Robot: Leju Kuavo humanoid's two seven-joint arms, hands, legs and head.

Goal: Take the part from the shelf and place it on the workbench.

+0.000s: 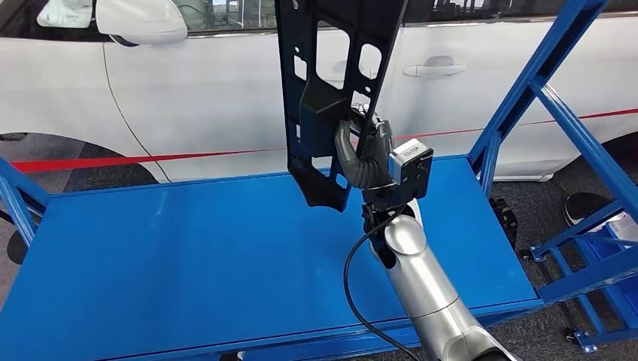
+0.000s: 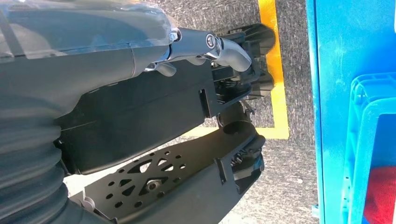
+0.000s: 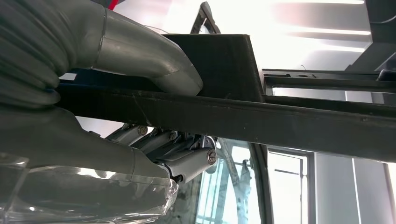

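In the head view a long black plastic part with cut-outs stands upright above the back middle of the blue workbench, its lower tip just over the surface. My right hand grips it at its right edge, about halfway up. Close up, the thumb lies over one side of the part's black bar, with the fingers curled under the other. My left hand hangs beside my body over the grey floor, its thumb stretched out, holding nothing.
A white car stands close behind the workbench. The blue shelf frame rises at the right, with its lower rails by the bench's right end. Near my left hand are a blue bin and yellow floor tape.
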